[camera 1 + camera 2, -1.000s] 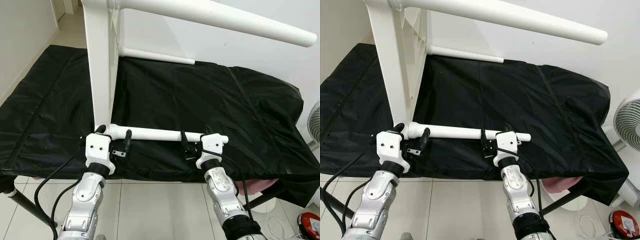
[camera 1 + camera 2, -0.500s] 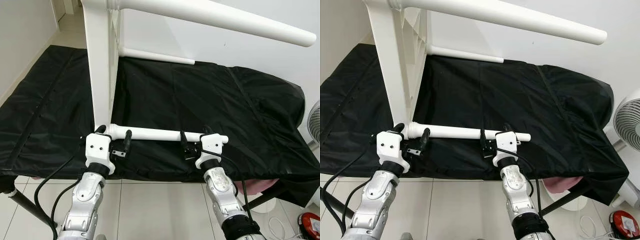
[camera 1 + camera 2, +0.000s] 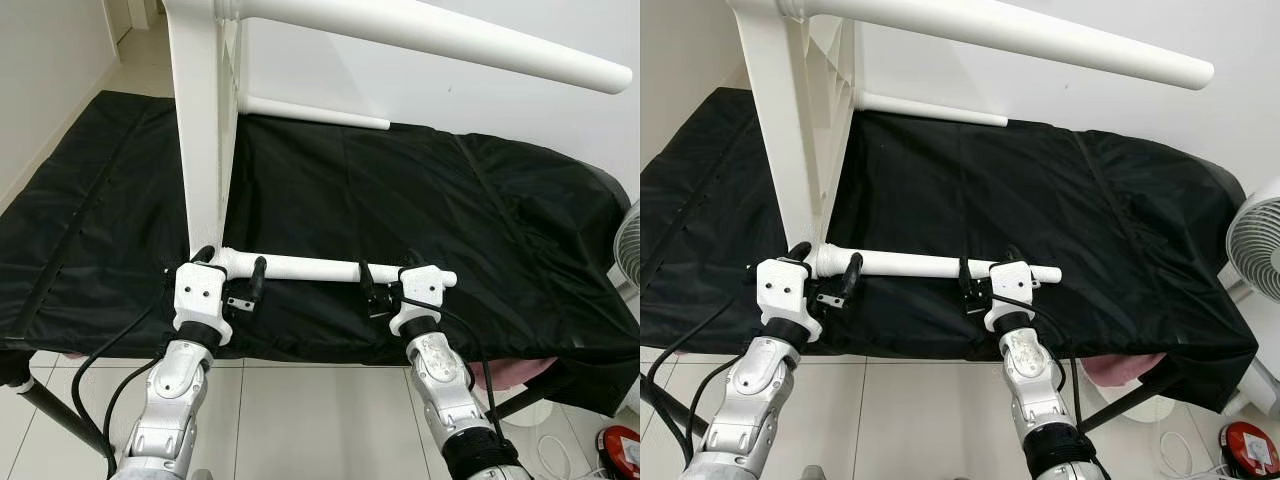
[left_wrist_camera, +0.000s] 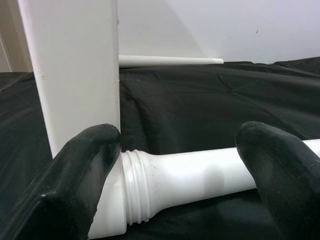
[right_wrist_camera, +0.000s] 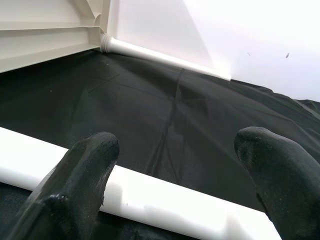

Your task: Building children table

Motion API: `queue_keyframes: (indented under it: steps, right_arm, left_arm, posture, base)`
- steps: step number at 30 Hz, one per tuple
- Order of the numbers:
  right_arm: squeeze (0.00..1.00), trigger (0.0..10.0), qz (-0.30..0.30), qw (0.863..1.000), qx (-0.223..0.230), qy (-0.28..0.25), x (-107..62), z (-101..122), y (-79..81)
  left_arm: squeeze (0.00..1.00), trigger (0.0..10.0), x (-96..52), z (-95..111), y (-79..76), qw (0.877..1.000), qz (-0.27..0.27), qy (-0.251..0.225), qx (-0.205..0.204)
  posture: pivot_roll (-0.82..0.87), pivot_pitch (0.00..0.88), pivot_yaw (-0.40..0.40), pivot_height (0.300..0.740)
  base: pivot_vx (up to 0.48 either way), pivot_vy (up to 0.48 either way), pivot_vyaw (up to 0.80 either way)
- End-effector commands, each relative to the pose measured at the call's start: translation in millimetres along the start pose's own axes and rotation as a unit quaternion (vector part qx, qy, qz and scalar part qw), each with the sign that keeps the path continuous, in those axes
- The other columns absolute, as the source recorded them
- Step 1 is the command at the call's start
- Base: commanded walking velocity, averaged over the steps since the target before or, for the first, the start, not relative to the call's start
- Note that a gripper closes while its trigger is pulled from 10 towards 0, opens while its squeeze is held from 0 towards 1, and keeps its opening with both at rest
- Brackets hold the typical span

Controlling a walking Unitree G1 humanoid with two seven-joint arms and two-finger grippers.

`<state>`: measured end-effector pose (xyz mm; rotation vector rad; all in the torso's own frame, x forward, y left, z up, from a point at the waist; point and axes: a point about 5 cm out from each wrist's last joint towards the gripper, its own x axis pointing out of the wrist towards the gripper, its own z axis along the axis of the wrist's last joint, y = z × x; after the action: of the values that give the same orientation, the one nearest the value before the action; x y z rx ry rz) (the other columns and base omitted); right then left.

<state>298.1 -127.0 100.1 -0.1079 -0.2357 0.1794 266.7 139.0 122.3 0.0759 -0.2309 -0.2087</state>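
Note:
A white children's table stands on its side on a black cover (image 3: 420, 200), its top panel (image 3: 205, 130) upright. One leg (image 3: 430, 35) juts out high above and another (image 3: 315, 112) lies at the back. The near leg (image 3: 310, 268) lies along the cover's front edge, its ribbed base (image 4: 135, 185) against the panel. My left gripper (image 3: 231, 262) is open, with its fingers (image 4: 85, 170) either side of that base. My right gripper (image 3: 387, 266) is open around the leg near its free end, fingers (image 5: 85, 165) apart.
The cover drapes over a low frame with a drop to the tiled floor (image 3: 320, 420) right in front of me. A white fan (image 3: 1255, 245) stands at the right, and a red object (image 3: 1250, 447) lies on the floor. Something pink (image 3: 1120, 368) sits under the cover.
My left wrist has barely moved. Both grippers stay open around the near leg, which has not moved.

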Motion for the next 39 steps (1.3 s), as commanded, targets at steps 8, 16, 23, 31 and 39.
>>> queue_keyframes:
  steps: [8, 16, 23, 31, 39]
  right_arm:
    - [0.00, 10.0, -0.007, 1.000, -0.005, 0.005, -0.7, -2.5, -5.3]
    - [0.00, 10.0, -0.008, 1.000, -0.007, 0.001, 0.5, -0.5, -7.1]
    - [0.00, 10.0, -0.013, 1.000, -0.009, -0.005, 2.6, 2.4, -10.4]
    - [0.00, 10.0, -0.014, 1.000, -0.010, -0.009, 2.0, 4.0, -11.9]
    - [0.00, 10.0, -0.013, 1.000, -0.012, -0.006, 1.0, 2.7, -11.6]
  left_arm:
    - [0.00, 10.0, 0.2, -2.3, -3.7, 1.000, -0.005, 0.003, 0.009]
    - [0.00, 10.0, -0.1, -4.4, -13.3, 0.997, -0.043, 0.006, 0.065]
    - [0.00, 10.0, 0.2, -3.8, -18.6, 0.995, -0.058, 0.005, 0.076]
    - [0.00, 10.0, 1.6, -1.3, -14.1, 0.997, -0.045, 0.001, 0.060]
    - [0.00, 10.0, 1.5, -1.3, -16.1, 0.997, -0.045, -0.002, 0.061]
  posture:
    - [0.04, 0.000, -0.105, 0.740]
    - [0.04, 0.000, -0.103, 0.740]
    - [0.04, 0.000, -0.103, 0.740]
    - [0.04, 0.000, -0.104, 0.740]
    - [0.04, 0.000, -0.105, 0.740]
  base:
    - [0.000, 0.000, 0.00]
    - [0.000, 0.000, 0.00]
    - [0.000, 0.000, 0.00]
    - [0.000, 0.000, 0.00]
    - [0.000, 0.000, 0.00]
